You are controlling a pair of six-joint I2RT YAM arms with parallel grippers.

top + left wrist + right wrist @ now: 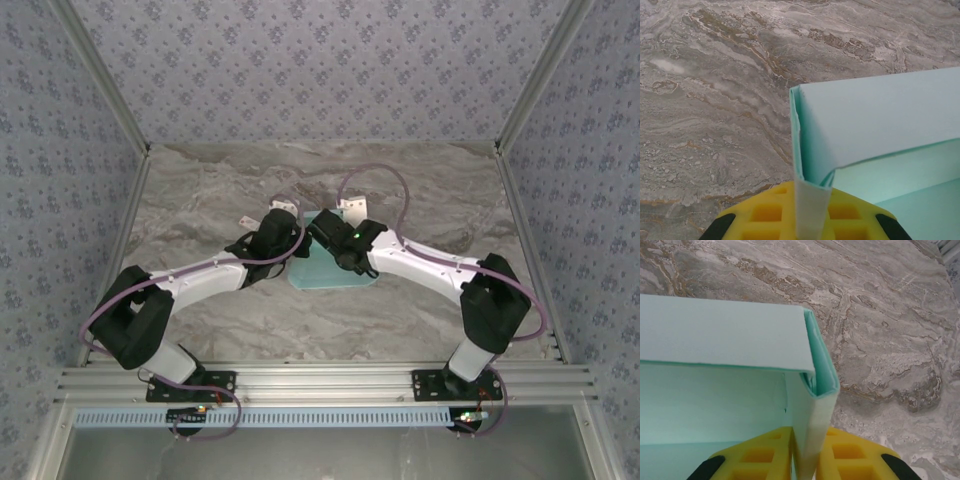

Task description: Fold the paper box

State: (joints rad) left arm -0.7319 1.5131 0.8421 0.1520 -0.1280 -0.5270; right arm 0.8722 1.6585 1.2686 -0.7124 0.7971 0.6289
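The light blue paper box point(335, 272) lies at the middle of the table, partly folded, with both arms meeting over its far edge. My left gripper point(289, 234) is shut on the box's left folded side wall; that doubled wall point(812, 200) stands upright between the yellow fingers point(765, 212). From this corner the back wall point(880, 120) runs off to the right. My right gripper point(326, 233) is slightly open, with the right side wall point(812, 435) between its yellow fingers point(762, 452). Here the back wall point(715, 335) runs off to the left.
The marble-patterned table point(200, 200) spreads around the box on all sides. Patterned walls point(320, 70) close in the back and sides. An aluminium rail point(320, 380) carries both arm bases at the near edge.
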